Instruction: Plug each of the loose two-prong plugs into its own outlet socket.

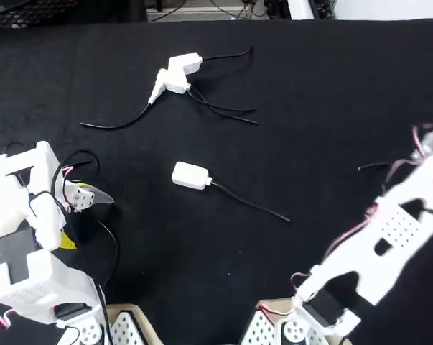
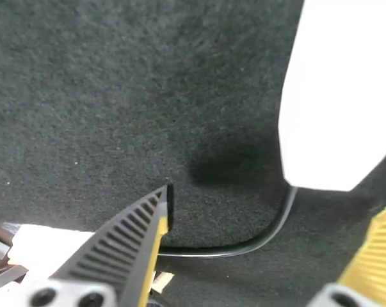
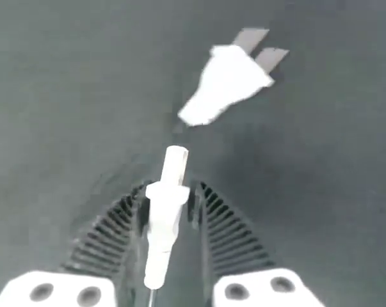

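A white outlet socket (image 1: 189, 175) with a black cord lies at the middle of the black mat. At the back, another socket (image 1: 185, 63) and a white plug (image 1: 169, 81) lie touching, their cords trailing away. My left gripper (image 1: 92, 195) sits low at the left, pointing towards the middle socket. In the left wrist view my left gripper (image 2: 276, 201) is open, with a white body (image 2: 337, 96) and a black cord (image 2: 244, 246) just ahead of it. My right gripper (image 3: 170, 192) is shut on a slim white plug piece (image 3: 166, 214). A two-prong plug (image 3: 228, 86) lies on the mat beyond it.
The right arm (image 1: 396, 230) stretches to the table's right edge, beside a short black cord (image 1: 372, 167). Loose black cords (image 1: 223, 109) spread around the rear pair. The arm bases (image 1: 273, 327) stand at the front edge. Open mat lies between the middle socket and the right arm.
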Controlling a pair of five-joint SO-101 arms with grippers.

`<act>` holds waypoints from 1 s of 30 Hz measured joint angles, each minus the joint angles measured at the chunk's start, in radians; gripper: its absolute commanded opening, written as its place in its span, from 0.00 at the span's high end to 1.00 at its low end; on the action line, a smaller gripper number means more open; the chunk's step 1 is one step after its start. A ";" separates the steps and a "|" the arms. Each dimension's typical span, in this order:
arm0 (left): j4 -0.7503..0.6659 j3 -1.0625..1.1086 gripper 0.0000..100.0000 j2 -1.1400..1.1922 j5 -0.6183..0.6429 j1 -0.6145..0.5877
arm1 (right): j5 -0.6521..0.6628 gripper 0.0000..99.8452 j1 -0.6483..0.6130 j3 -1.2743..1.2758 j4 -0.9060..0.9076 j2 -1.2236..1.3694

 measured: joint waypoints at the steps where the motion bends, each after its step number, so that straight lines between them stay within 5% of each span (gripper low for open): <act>1: 0.000 0.000 0.55 0.000 0.000 0.000 | 0.009 0.99 -0.031 0.000 0.011 -0.009; 10: 0.000 0.000 0.55 0.000 0.000 0.060 | 0.023 0.99 -0.345 0.000 0.023 -0.103; 25: -0.014 0.000 0.55 0.000 0.000 0.107 | 0.025 0.99 -1.108 0.008 0.023 -0.278; 30: -0.014 0.000 0.55 0.000 0.000 0.132 | 0.026 0.99 -1.227 0.055 0.023 -0.279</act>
